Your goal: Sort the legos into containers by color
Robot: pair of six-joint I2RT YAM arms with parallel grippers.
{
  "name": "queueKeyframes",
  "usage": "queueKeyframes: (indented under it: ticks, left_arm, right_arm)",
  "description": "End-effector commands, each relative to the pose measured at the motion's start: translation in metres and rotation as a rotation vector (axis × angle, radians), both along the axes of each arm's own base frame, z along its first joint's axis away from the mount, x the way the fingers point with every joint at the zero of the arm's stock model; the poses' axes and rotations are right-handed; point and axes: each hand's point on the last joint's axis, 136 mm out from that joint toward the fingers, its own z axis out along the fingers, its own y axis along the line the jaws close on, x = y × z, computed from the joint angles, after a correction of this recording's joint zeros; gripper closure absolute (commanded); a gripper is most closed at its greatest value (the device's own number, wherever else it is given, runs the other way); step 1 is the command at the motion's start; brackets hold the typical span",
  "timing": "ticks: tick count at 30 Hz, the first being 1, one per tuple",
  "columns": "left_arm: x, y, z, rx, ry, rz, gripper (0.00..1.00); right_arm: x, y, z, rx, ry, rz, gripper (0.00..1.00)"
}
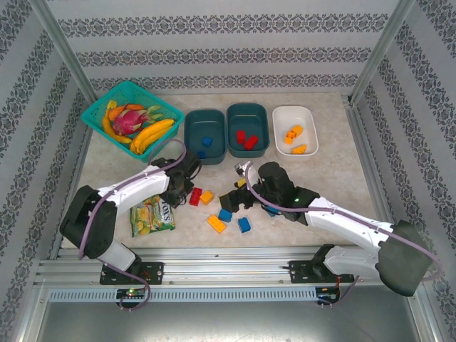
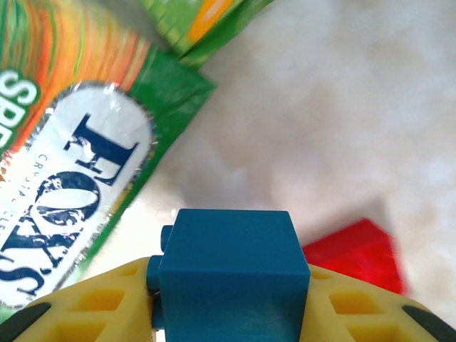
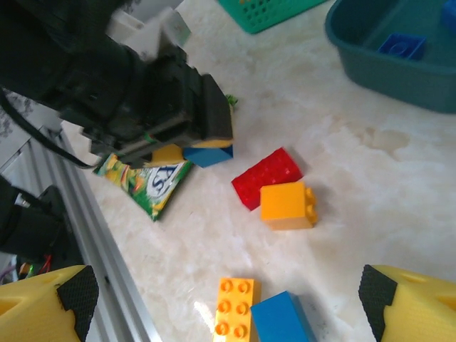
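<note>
Blue brick (image 2: pixel 231 274) seemingly clamped by left gripper (image 2: pixel 228 310); right gripper (image 3: pixel 228 296) spread wide. Slip risked if grip shallow.

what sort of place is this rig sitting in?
Probably a lab test cell: aluminium frame posts, patterned backdrop panels, and a mounting rail at the near edge of the table.

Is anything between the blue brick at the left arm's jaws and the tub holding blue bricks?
Nothing visible does. The stretch from the blue brick to the left teal tub looks bare; the red brick and orange brick lie off to the side.
</note>
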Motion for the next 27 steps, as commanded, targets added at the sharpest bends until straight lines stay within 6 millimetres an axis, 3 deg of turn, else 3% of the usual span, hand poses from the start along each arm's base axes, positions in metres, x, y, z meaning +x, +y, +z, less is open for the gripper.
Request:
queueKeyframes:
  ticks: [1, 4, 7, 12, 15, 22, 27]
  left_arm:
    - [0.035, 0.005, 0.062, 0.091, -0.138, -0.133, 0.61]
    - [0.07, -0.015, 0.088, 0.116, -0.188, -0.264, 0.61]
    - [0.107, -0.041, 0.097, 0.103, -0.232, -0.373, 0.61]
    - [0.166, -0.075, 0.084, 0.023, -0.25, -0.473, 0.6]
    - [0.191, -0.088, 0.071, -0.022, -0.233, -0.506, 0.6]
    - [0.215, -0.098, 0.029, -0.089, -0.147, -0.506, 0.58]
    - [0.206, -0.1, 0.005, -0.126, -0.071, -0.476, 0.56]
  right_arm:
    - [0.031, -0.014, 0.047, 0.073, -0.094, -0.15, 0.04]
    - [0.052, -0.028, 0.059, 0.083, -0.096, -0.256, 0.04]
    - [0.072, -0.04, 0.068, 0.091, -0.089, -0.338, 0.05]
    - [0.102, -0.055, 0.082, 0.141, -0.037, -0.454, 0.05]
    - [0.113, -0.062, 0.087, 0.171, -0.026, -0.502, 0.04]
    - [0.118, -0.076, 0.088, 0.192, -0.004, -0.554, 0.04]
    - [0.114, -0.084, 0.075, 0.168, 0.017, -0.575, 0.04]
